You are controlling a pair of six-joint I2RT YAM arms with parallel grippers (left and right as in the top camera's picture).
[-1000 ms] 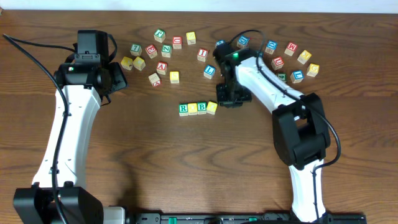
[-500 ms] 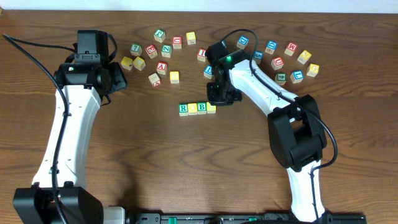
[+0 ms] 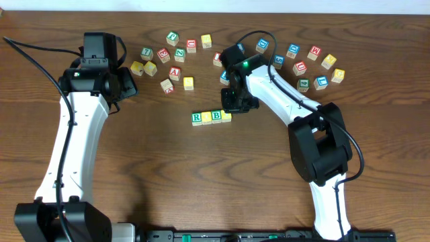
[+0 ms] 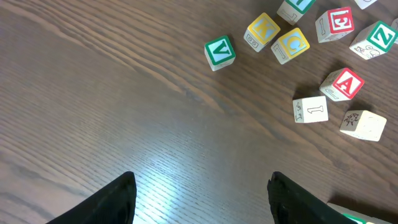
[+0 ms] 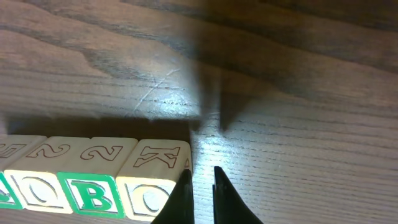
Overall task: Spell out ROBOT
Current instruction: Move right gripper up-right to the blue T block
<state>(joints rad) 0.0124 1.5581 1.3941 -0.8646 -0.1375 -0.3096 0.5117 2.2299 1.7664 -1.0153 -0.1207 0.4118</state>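
A row of letter blocks lies mid-table, reading R [image 3: 196, 117], O [image 3: 206, 117], B [image 3: 216, 116], O [image 3: 227, 116]. My right gripper [image 3: 235, 105] is shut and empty, its tips low at the right end of the row. In the right wrist view the fingertips [image 5: 200, 175] touch the right side of the last O block [image 5: 152, 196], next to the B block [image 5: 93, 194]. My left gripper [image 3: 127, 84] is open and empty over bare wood [image 4: 202, 177], short of the loose blocks.
Loose letter blocks lie scattered along the far side, from a left group [image 3: 164, 57] to a right group [image 3: 316, 67]. The left wrist view shows a green V [image 4: 219, 51], a yellow K [image 4: 262, 31], a yellow C [image 4: 290, 45] and a red A [image 4: 342, 83].
My right gripper has moved left and come up against the last O block. The row has slid slightly left. The left arm has not moved.
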